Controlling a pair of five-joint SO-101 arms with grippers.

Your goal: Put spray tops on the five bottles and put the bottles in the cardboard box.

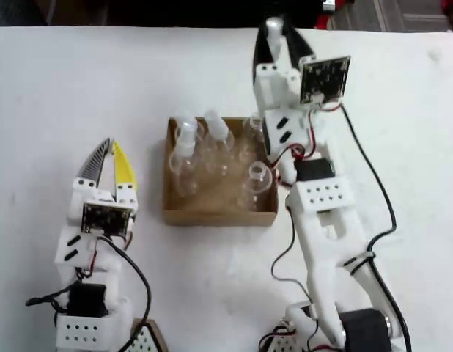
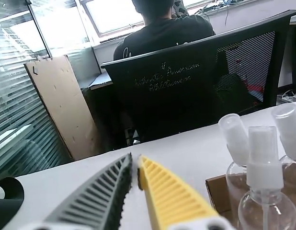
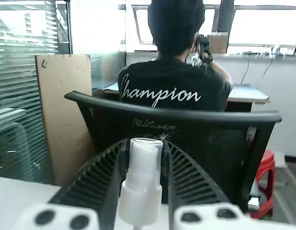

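The spray top, gripped by the right claw, was best lowered squarely onto the open bottle; the left claw was narrowed, empty.

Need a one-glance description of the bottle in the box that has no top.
The cardboard box sits mid-table. In its near corner, beside the right arm, stands a clear bottle. Its neck is an open ring, while the bottles behind it carry white spray tops.
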